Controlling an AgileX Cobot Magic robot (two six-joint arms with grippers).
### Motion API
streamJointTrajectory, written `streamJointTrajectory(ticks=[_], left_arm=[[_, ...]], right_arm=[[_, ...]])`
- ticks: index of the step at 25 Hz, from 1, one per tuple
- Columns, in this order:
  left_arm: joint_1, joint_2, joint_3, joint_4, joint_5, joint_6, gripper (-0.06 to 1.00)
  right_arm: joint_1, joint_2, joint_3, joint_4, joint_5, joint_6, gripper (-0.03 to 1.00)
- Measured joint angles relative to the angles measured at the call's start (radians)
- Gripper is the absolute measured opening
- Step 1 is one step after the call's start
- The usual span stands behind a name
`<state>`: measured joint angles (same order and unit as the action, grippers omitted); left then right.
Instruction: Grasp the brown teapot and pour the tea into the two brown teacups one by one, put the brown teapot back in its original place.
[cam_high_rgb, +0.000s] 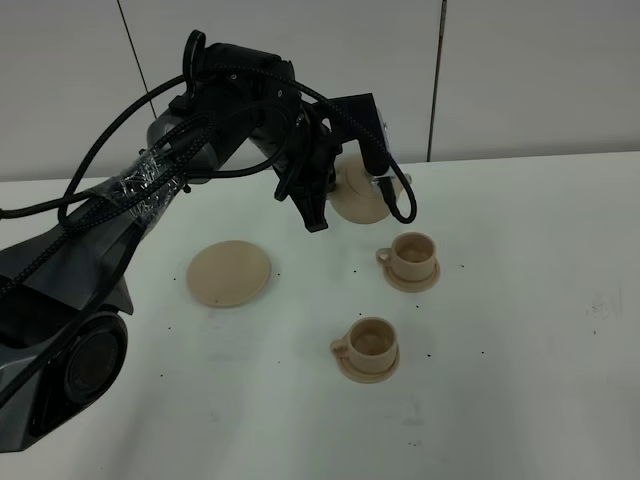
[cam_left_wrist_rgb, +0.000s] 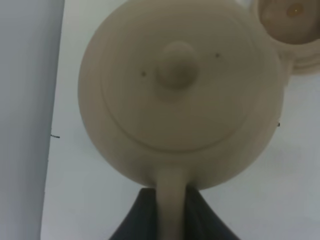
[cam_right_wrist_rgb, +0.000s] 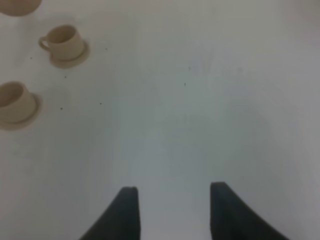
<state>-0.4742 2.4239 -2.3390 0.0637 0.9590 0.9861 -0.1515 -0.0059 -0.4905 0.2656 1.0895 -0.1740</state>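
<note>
Here, from the high camera, the left gripper (cam_high_rgb: 322, 205) reaches over the far half of the white worktop (cam_high_rgb: 540, 300), clamped on the loop handle of the squat round beige-tan ceramic teapot (cam_high_rgb: 355, 195). The teapot hangs close to the far edge, just beyond the two small beige-tan ceramic teacups on matching round saucers. The farther teacup (cam_high_rgb: 412, 258) is just beside it, the nearer teacup (cam_high_rgb: 368, 347) stands toward the middle, and the wide flat round beige-tan ceramic saucer (cam_high_rgb: 229, 272) lies nearer the left edge. The left wrist camera looks onto the teapot's domed lid and knob, its handle pinched between the dark fingers (cam_left_wrist_rgb: 207, 220), with a teacup just past its body. In the right wrist view the right gripper (cam_right_wrist_rgb: 172, 195) hovers over the worktop, jaws apart and holding nothing, both teacups well away
</note>
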Motion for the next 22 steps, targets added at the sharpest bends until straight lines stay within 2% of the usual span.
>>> streamJointTrajectory(ticks=[22], left_arm=[[-0.017,0.008,0.0,0.045,-0.044,0.068,0.17]], right_arm=[[0.0,0.0,0.0,0.0,0.0,0.0,0.33]])
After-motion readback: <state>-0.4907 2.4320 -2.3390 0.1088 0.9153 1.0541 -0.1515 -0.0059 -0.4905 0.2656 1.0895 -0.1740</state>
